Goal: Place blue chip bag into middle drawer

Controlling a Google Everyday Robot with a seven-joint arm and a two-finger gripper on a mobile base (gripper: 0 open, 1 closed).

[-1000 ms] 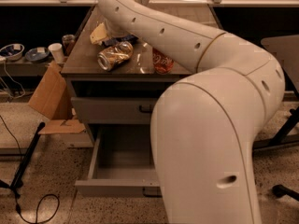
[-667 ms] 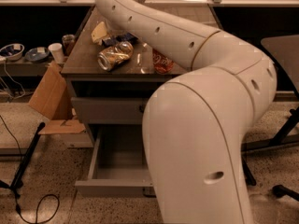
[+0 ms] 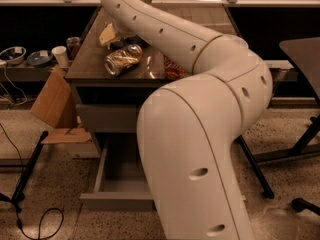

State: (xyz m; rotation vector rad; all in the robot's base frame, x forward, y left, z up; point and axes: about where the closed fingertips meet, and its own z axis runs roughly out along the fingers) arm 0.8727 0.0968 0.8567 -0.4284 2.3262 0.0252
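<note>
Compared with the earlier views, the large lower link of the arm (image 3: 200, 149) has shifted left and now covers more of the right side of the middle drawer (image 3: 117, 176). The drawer stands pulled open, and the part of its interior that shows is bare. The items on the table (image 3: 82, 66) have not moved. The pincer is hidden behind the upper link over the rear left of the table, so its state cannot be told. The blue chip bag (image 3: 150, 63) lies on the table behind the crushed golden can (image 3: 123, 59), partly under the arm. A yellow bag (image 3: 107, 34) lies behind the can. The drawer front (image 3: 107, 118) above is closed. A cardboard box (image 3: 52, 101) leans at the cabinet's left side, and a paper cup (image 3: 60, 55) stands behind it.
</note>
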